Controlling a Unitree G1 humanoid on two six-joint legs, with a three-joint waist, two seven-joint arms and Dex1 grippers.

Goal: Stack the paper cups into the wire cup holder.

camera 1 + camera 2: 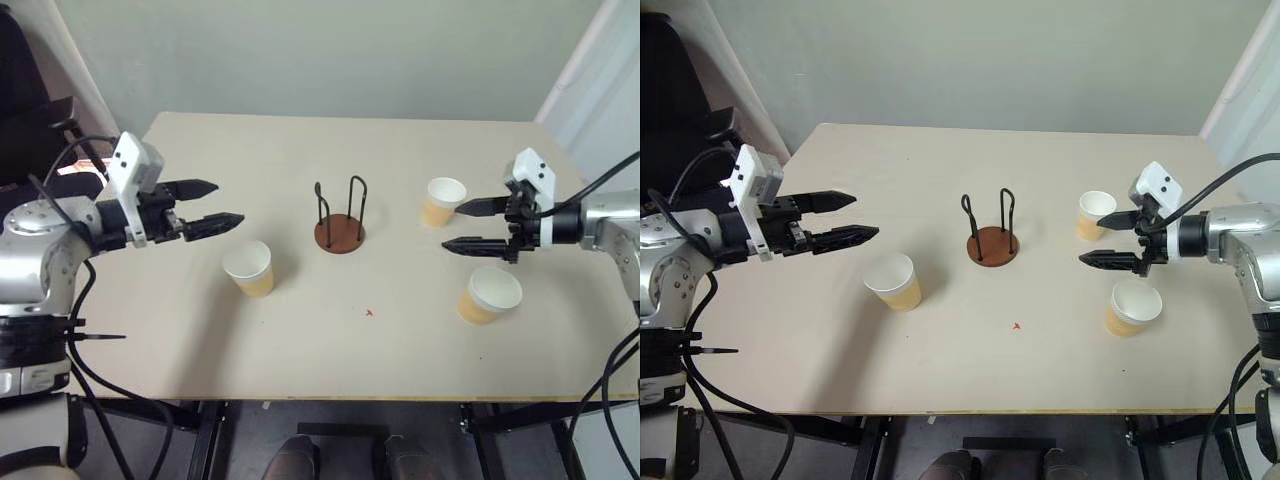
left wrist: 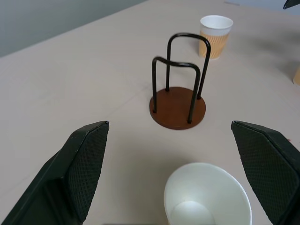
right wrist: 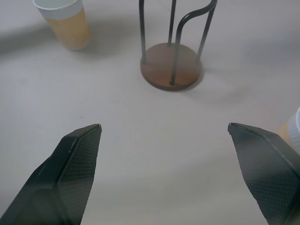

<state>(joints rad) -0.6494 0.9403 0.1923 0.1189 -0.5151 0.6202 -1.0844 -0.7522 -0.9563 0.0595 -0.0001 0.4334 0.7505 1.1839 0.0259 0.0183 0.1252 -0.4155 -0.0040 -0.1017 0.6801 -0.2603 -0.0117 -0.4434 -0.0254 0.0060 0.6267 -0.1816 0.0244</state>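
Observation:
The wire cup holder (image 1: 340, 225) stands empty at the table's middle, a brown disc with black wire loops. Three tan paper cups stand upright on the table: one (image 1: 249, 268) front left of the holder, one (image 1: 443, 201) to its right, one (image 1: 489, 294) further right and nearer the front edge. My left gripper (image 1: 215, 203) hovers open above the table, left of the holder and just behind the left cup, pointing toward the holder. My right gripper (image 1: 463, 226) hovers open between the two right cups, pointing toward the holder. Neither holds anything.
The beige table (image 1: 300, 340) carries a small red mark (image 1: 369, 313) in front of the holder. A dark chair (image 1: 30, 90) stands off the table's left rear corner. Cables hang beside both arms.

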